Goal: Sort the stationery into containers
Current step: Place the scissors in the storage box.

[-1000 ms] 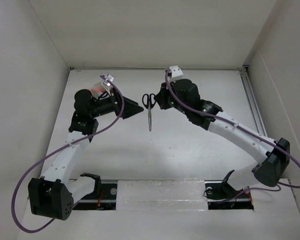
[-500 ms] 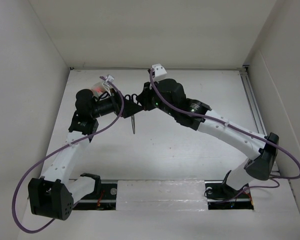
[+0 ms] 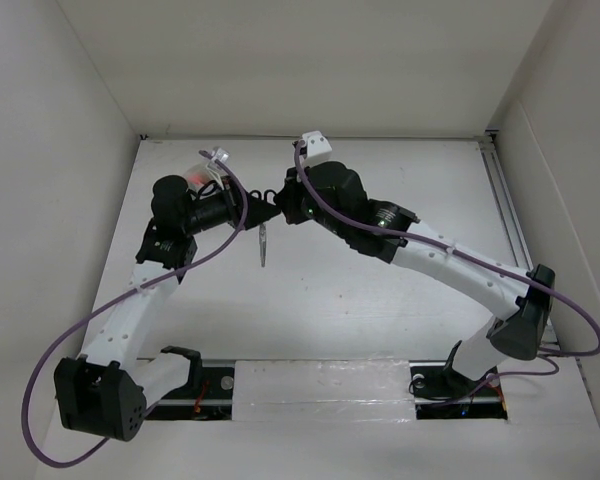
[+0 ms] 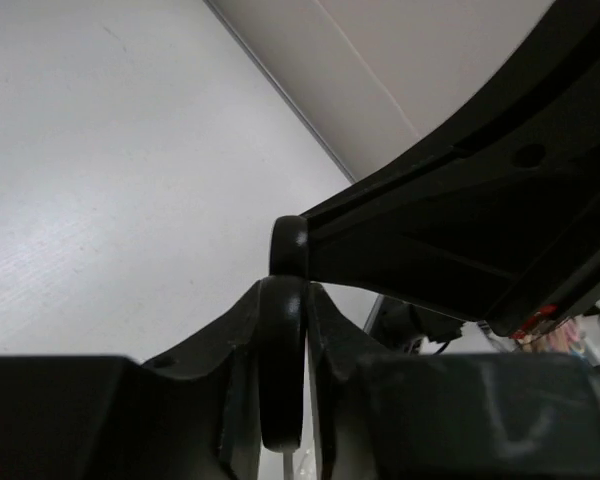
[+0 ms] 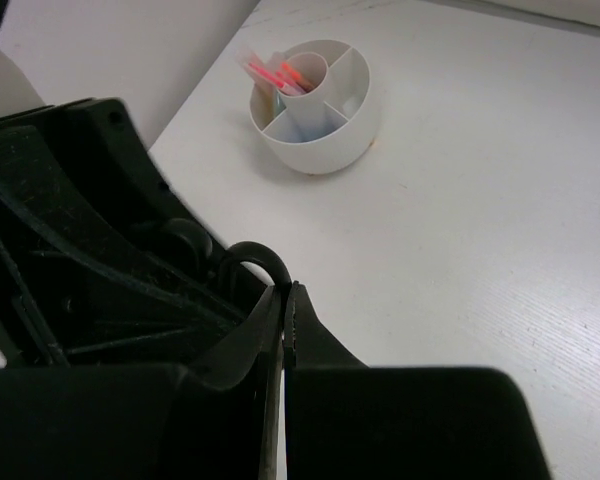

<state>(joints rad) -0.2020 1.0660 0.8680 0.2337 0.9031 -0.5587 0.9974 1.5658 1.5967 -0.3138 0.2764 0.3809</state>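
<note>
The right arm has swung leftward since a second ago, and the left gripper [image 3: 264, 207], which stood wide then, has closed in where the right gripper [image 3: 279, 205] meets it.

From above, the scissors [image 3: 264, 246] hang blade-down just below the two meeting tips. Both grippers crowd the same handle end, so if the right lets go before the left has a firm bite, I'd expect the blades to swing or drop.

From the left wrist, its fingers [image 4: 332, 335] pinch a black handle ring, seen edge-on between them, with the right gripper's body just above.

From the right wrist, its fingers [image 5: 315, 345] are pressed together on the handle loop at their tips. The white tub [image 5: 325, 150], with red pens [image 5: 275, 72] standing in it, sits well beyond them.
</note>
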